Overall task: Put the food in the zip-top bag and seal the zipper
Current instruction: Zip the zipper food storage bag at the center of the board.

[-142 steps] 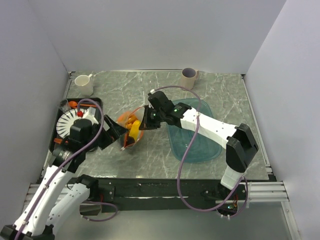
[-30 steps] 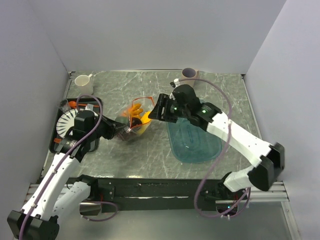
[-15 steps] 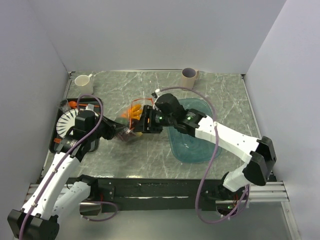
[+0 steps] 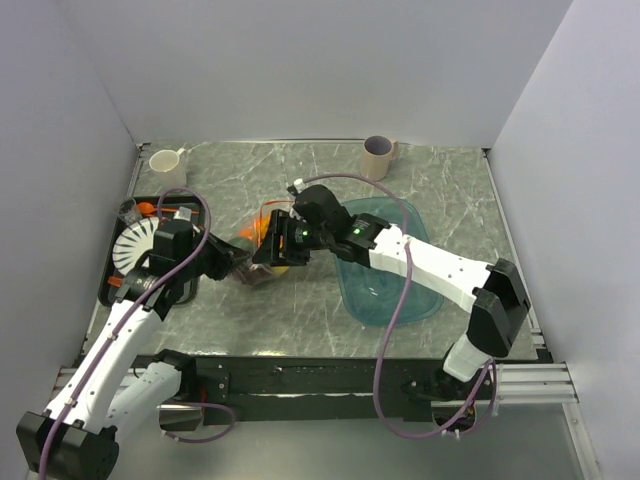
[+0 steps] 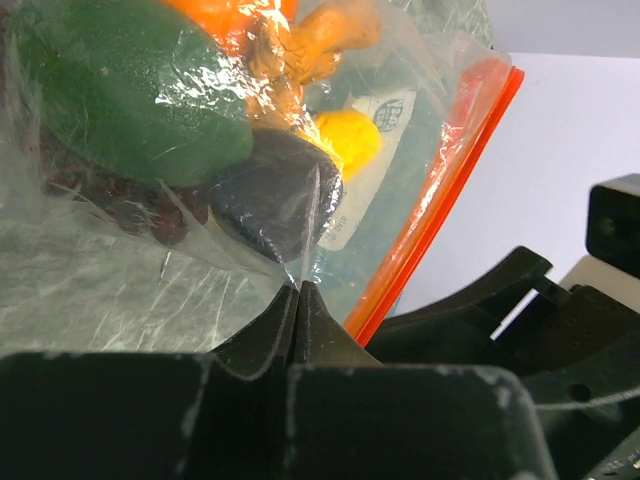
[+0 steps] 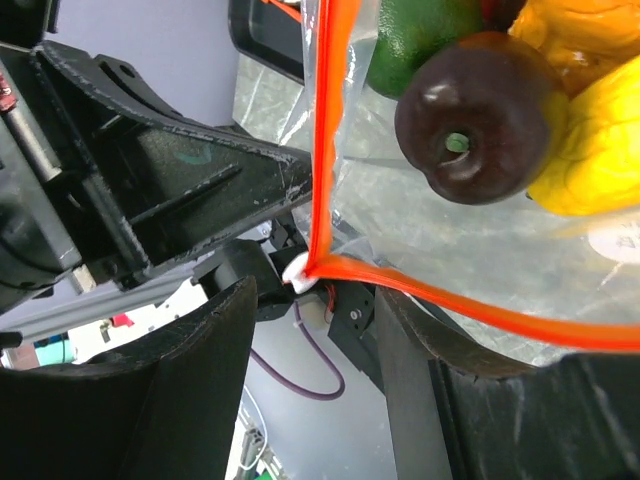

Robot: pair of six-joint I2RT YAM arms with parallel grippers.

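Note:
The zip-top bag (image 4: 258,262) sits at the table's middle left, filled with food: a green fruit (image 5: 120,90), a dark purple one (image 6: 475,120), yellow pieces (image 6: 600,140) and orange ones (image 5: 230,15). My left gripper (image 5: 298,290) is shut on a fold of the bag's clear plastic beside the orange-red zipper (image 5: 440,190). My right gripper (image 6: 315,295) is open at the bag's mouth. The zipper (image 6: 322,130) bends at its white slider (image 6: 298,275), which lies between the right fingers, untouched. In the top view the right gripper (image 4: 270,248) covers the bag's right side.
A translucent teal tray (image 4: 395,290) lies under the right arm. A black tray (image 4: 115,285) with a white rack stands at the left, with an orange spoon (image 4: 148,208) on it. A white mug (image 4: 167,168) and a beige cup (image 4: 378,155) stand at the back.
The right gripper has opened and risen a little at the bag's mouth. The left gripper has shut on the bag and hardly moved.

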